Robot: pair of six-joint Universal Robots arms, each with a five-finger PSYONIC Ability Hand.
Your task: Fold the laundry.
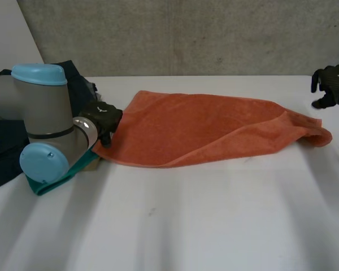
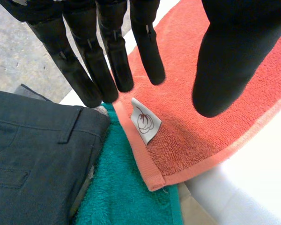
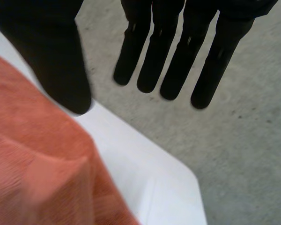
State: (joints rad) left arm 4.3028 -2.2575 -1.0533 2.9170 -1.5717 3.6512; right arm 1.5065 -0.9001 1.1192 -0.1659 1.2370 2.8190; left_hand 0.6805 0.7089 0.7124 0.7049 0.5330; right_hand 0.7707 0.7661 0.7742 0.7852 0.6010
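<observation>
An orange towel [image 1: 209,130] lies spread across the white table [image 1: 175,220], loosely doubled over with a bunched end at the right. My left hand [image 1: 104,121] hovers at its left corner, fingers [image 2: 107,61] straight and thumb apart, holding nothing. Beneath them the towel's corner [image 2: 187,136] shows a small white label [image 2: 145,121]. My right hand [image 1: 330,84] hangs above the table's far right corner, apart from the towel's bunched end. In the right wrist view its fingers [image 3: 171,51] are straight and empty, with the towel [image 3: 42,173] beside the thumb.
A green towel [image 2: 126,192] lies under the orange towel's left corner, showing below my left arm [image 1: 45,124]. Dark trousers [image 2: 33,159] are piled beside it at the table's left. The table corner [image 3: 178,187] ends by my right hand; the grey floor lies beyond.
</observation>
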